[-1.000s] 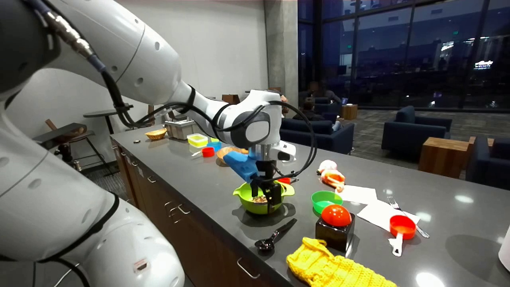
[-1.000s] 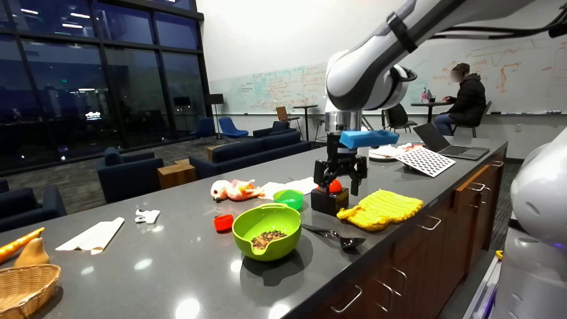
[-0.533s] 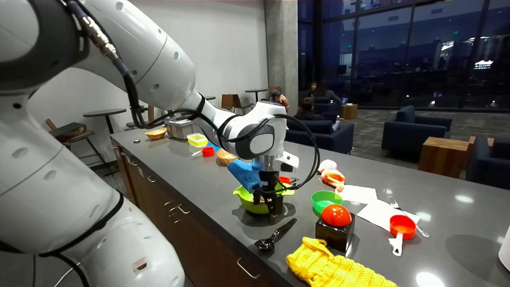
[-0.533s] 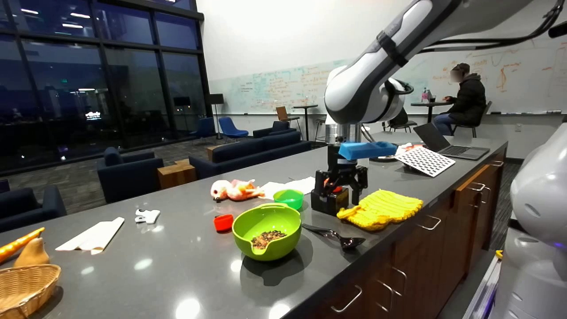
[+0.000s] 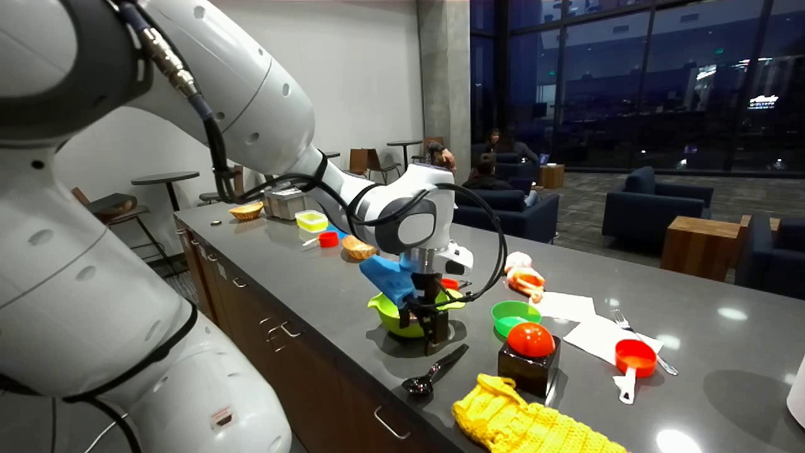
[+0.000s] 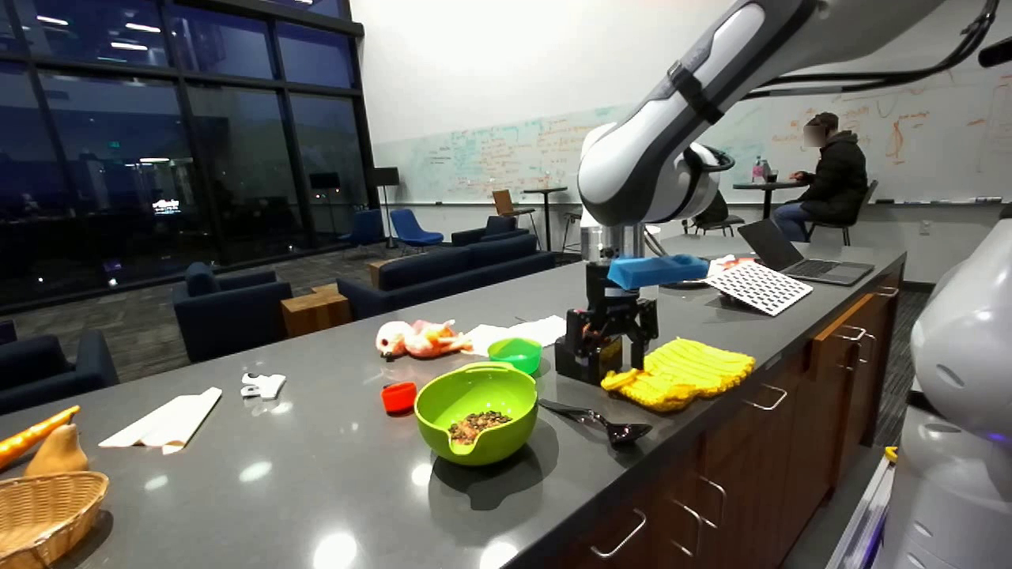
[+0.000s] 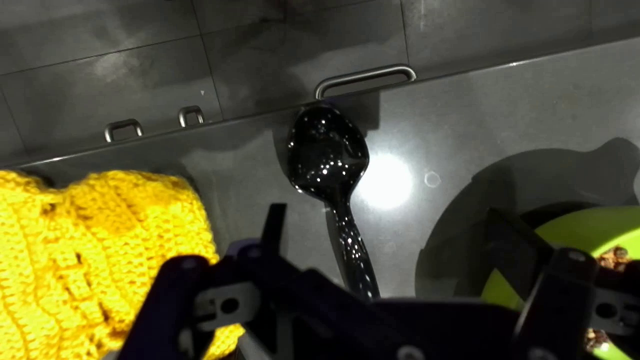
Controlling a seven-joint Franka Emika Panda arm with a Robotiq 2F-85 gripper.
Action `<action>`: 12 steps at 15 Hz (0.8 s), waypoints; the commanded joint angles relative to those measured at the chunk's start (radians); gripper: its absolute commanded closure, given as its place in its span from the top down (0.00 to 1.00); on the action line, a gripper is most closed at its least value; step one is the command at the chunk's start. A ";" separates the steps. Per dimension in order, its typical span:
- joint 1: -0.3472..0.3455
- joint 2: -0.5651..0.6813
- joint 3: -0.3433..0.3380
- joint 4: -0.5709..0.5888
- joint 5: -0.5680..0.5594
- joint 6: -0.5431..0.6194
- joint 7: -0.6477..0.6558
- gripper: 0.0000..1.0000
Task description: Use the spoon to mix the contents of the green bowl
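The end effector points down over the desk, its fingers well apart; in the wrist view the handle of the black spoon shows in the space between them, its lower end hidden, and whether the fingers reach down as low as the handle cannot be told. The spoon lies on the desk, its head close to the edge above the drawers. In an exterior view it is just right of the bowl and near the yellow cloth. The bowl stands upright, green, with a lip on its rim and a low heap of brown and dark contents at the bottom. In an exterior view the end effector hides part of the bowl, and a blue piece juts left from above the fingers. A green cup stands just behind the bowl, slightly to the right, and a red cup just to the bowl's left. In an exterior view a black box with a red dome on top is to the right of the spoon, the cloth lying on its near side. Farther right are white napkins, a fork and a red scoop with a white handle. A pink and orange toy lies farther back, behind the green cup. At the far right, in an exterior view, an open laptop stands beyond a white perforated panel.
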 commanded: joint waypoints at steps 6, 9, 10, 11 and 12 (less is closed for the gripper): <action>-0.001 0.276 -0.038 0.186 -0.077 -0.101 -0.195 1.00; -0.007 0.379 -0.057 0.265 -0.058 -0.115 -0.273 1.00; -0.009 0.409 -0.061 0.292 -0.049 -0.124 -0.300 1.00; -0.015 0.442 -0.066 0.320 -0.038 -0.136 -0.324 1.00; -0.020 0.473 -0.068 0.350 -0.023 -0.147 -0.346 1.00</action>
